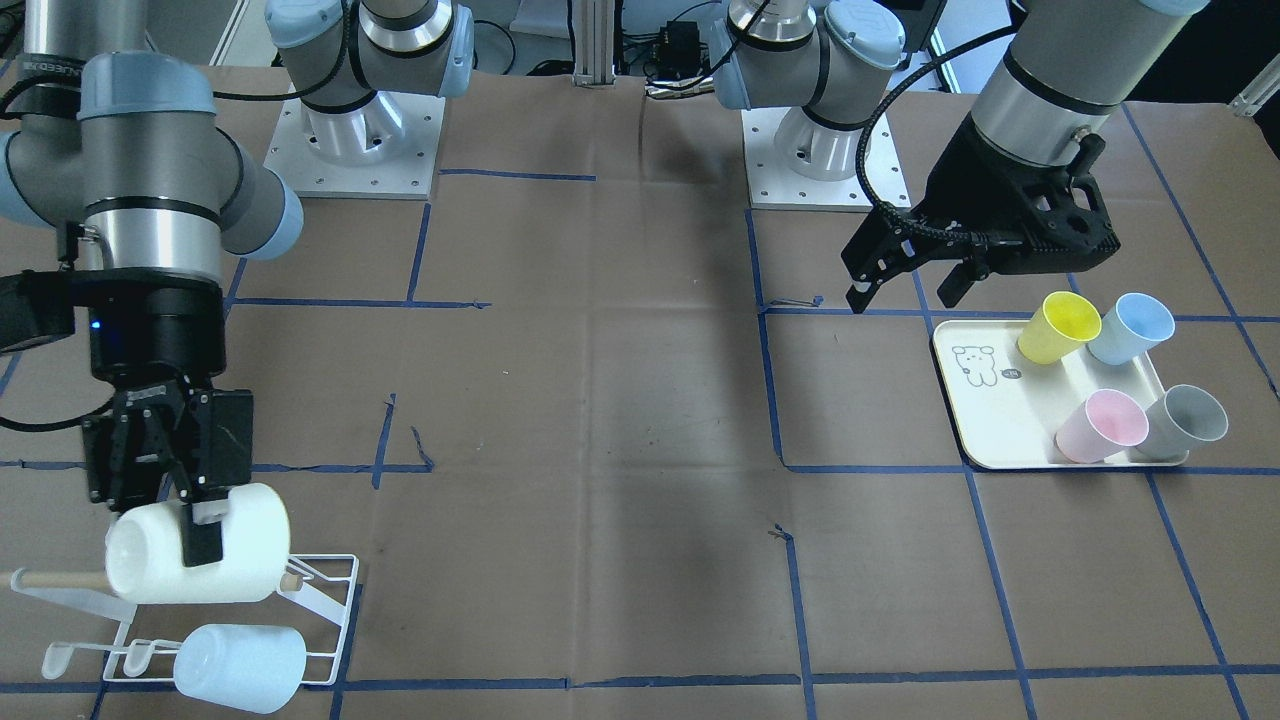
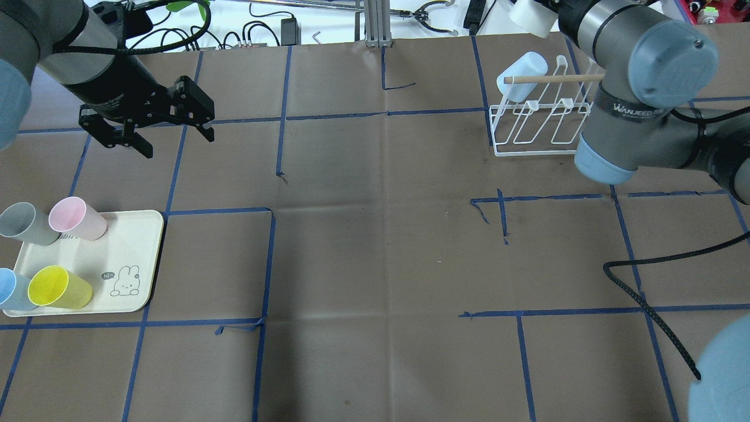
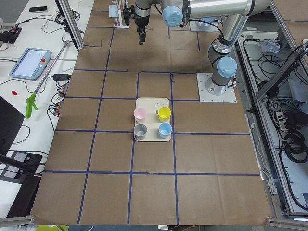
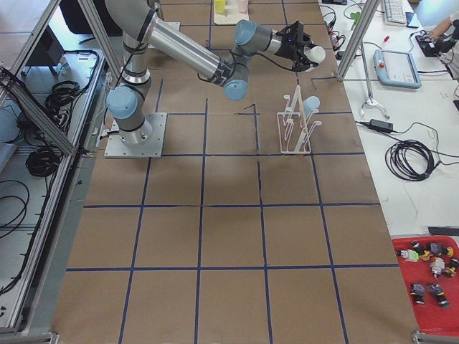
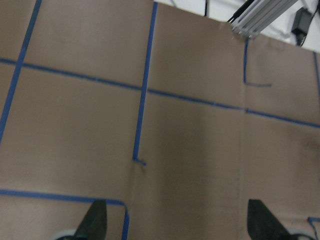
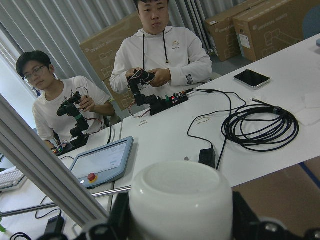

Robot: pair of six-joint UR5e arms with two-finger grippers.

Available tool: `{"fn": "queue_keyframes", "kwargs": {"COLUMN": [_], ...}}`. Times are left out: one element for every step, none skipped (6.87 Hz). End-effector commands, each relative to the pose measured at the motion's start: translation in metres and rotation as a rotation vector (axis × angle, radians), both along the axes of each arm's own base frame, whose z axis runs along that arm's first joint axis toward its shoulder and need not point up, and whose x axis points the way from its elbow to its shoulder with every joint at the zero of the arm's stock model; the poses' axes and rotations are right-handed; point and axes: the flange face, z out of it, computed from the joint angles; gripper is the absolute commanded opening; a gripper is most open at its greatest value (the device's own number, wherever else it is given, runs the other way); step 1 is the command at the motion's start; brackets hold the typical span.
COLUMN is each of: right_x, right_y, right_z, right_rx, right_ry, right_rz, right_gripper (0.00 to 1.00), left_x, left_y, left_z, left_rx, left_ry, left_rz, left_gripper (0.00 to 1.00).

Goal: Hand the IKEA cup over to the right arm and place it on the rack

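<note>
- Judging the placing step as in hand, with the hand-over looking complete.
- Gripping the white cup [image 1: 235, 560] across its wall with the right claw [image 1: 200, 530], jaws closed on it, the cup lying on its side.
- Holding that cup high in the air, well clear of the rack [image 1: 335, 610] and the wooden dowel [image 1: 50, 578].
- Noting a pale blue cup [image 1: 240, 668] already sitting on one prong of the rack.
- Keeping the left claw [image 1: 905, 290] spread wide and empty above the counter [image 1: 600, 450], near the cream tray [image 1: 985, 420], well apart from the rack.
- Calling next for tipping the mouth downward, lining it over a free prong, lowering until seated, and only then letting go.
</note>
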Motion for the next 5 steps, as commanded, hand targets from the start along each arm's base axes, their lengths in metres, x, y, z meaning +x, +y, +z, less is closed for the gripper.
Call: {"fn": "queue_keyframes", "kwargs": {"right_x": [-0.055,-0.076,-0.093,-0.114,-0.121], "right_y": [-0.014,-0.026,-0.041,-0.057,-0.066], "right_z": [-0.022,-0.038,-0.052,-0.071,-0.087], "right_rx": [-0.027,-0.036,-0.024,-0.004,0.012], "right_ry": [0.282,0.362,0.385,0.406,0.420], "right_rz": [0.022,0.023,0.026,0.018,0.024], "right_gripper": [0.09,0.09,0.09,0.09,0.09], "left_x": [-0.008,-0.013,-0.016,-0.027,-0.033], "left_y": [0.005,0.001,-0.006,-0.008,-0.008], "left_z": [-0.002,-0.002,-0.011,-0.013,-0.014], "left_rx": [0.040,0.017,0.028,0.017,0.006], "left_ry": [-0.032,-0.032,-0.026,-0.032,-0.037], "left_rz": [-0.009,-0.015,-0.009,-0.013,-0.024], "left_gripper": [1.00,1.00,1.00,1.00,1.00]}}
